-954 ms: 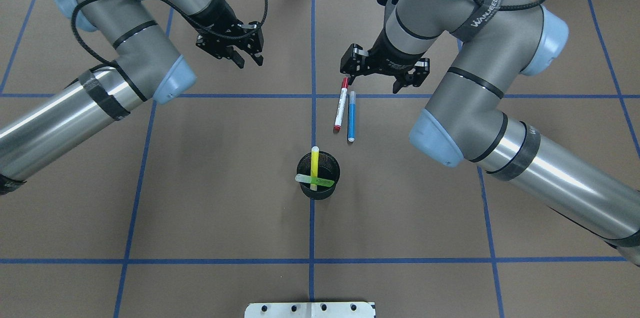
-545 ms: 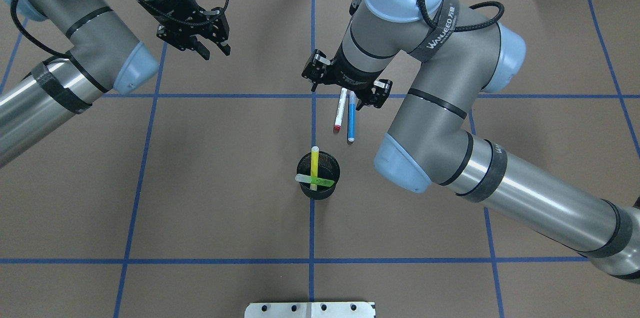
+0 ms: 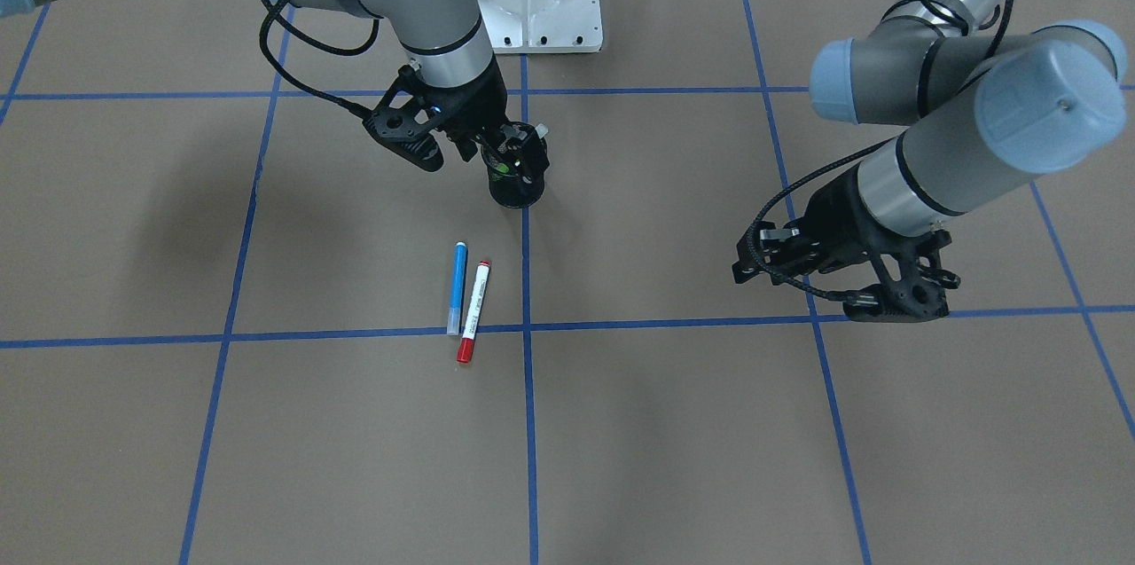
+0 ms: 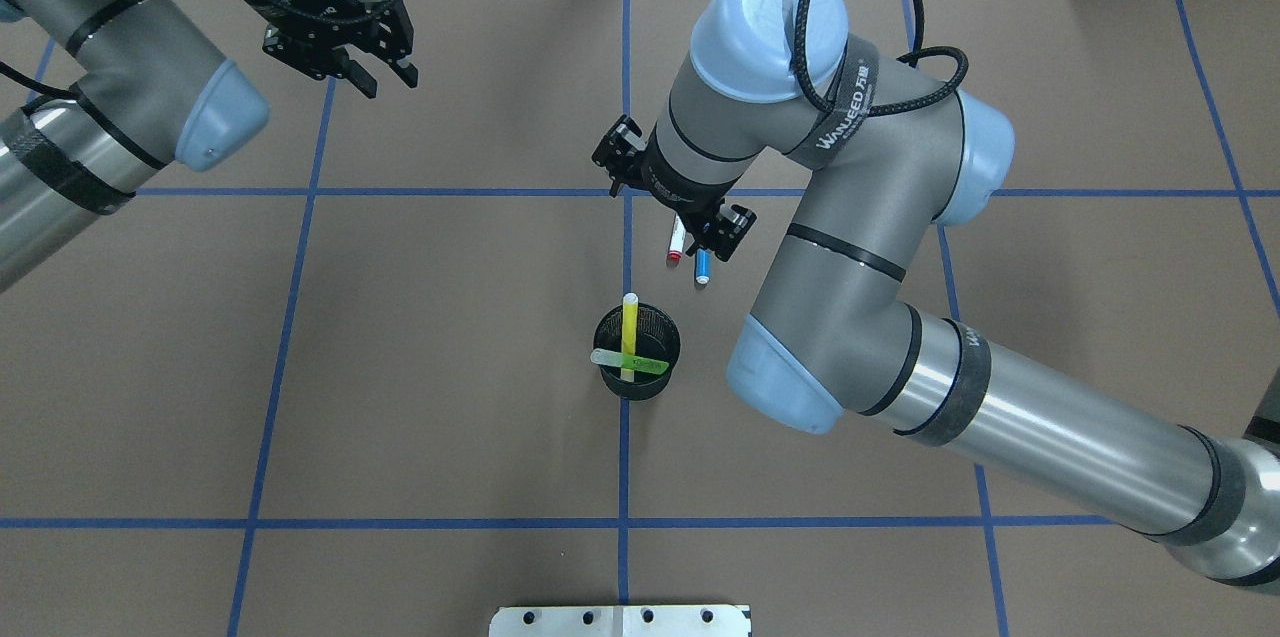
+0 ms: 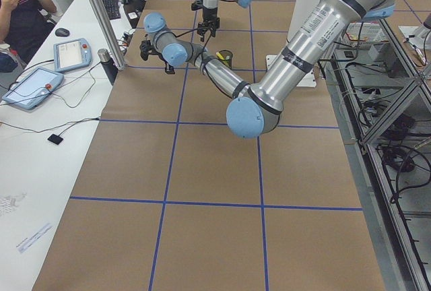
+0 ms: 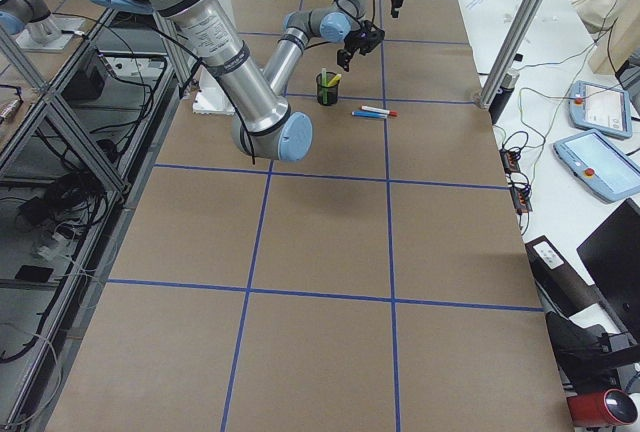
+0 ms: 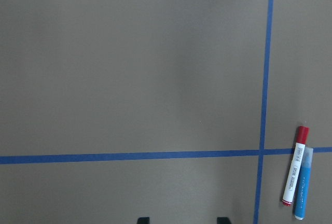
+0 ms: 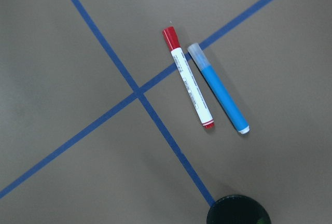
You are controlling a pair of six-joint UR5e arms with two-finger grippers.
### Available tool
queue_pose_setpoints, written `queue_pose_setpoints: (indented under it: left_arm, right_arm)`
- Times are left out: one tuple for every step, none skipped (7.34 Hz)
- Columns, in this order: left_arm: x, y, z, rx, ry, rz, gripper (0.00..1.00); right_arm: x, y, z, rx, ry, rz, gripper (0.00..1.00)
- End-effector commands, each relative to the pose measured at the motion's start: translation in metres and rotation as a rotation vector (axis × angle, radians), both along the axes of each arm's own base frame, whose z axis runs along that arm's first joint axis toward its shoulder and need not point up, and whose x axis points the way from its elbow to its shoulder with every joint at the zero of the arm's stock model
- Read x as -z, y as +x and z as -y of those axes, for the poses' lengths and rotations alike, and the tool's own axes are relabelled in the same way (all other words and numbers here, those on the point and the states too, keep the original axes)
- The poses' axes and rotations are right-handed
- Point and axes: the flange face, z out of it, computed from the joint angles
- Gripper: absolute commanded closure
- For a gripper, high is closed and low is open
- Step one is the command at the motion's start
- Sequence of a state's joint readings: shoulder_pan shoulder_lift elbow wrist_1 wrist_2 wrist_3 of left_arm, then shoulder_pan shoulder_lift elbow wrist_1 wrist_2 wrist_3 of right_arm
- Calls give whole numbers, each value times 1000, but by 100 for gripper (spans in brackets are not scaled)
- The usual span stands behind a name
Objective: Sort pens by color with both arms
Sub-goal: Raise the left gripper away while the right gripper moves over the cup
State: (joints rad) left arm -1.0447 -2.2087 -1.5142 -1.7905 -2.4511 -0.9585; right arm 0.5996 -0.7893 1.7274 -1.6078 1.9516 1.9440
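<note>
While your left gripper (image 4: 388,80) and right gripper (image 4: 672,202) are hovering open and empty, the cup (image 4: 664,330) is holding 2 pens (image 4: 629,329).

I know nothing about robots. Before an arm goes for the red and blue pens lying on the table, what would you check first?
1. Right gripper open and empty: ok.
2. Red-capped pen and blue pen lying flat in plain sight: ok.
3. Gap between those two wide enough to take one alone: cannot tell; they lie close, side by side.
4. Left gripper out of the way: ok, open and off to the side.
5. Mesh cup upright, with yellow pen and green pen in it: ok.
</note>
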Motion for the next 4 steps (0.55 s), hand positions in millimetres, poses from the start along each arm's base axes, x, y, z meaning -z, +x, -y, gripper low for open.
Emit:
queue_pose_setpoints:
  left_arm:
    - [-16, -22, 0, -10, 68, 12, 47]
    - [-16, -25, 1, -7, 76, 14, 47]
    - [-23, -34, -3, 16, 93, 31, 32]
    - [-38, -46, -18, 7, 148, 51, 0]
  right_arm:
    - [-4, -11, -14, -82, -158, -28, 3]
    - [-1, -10, -27, -99, -212, -49, 4]
    - [4, -8, -41, -114, -258, -62, 4]
    - [10, -10, -49, -144, -310, -54, 4]
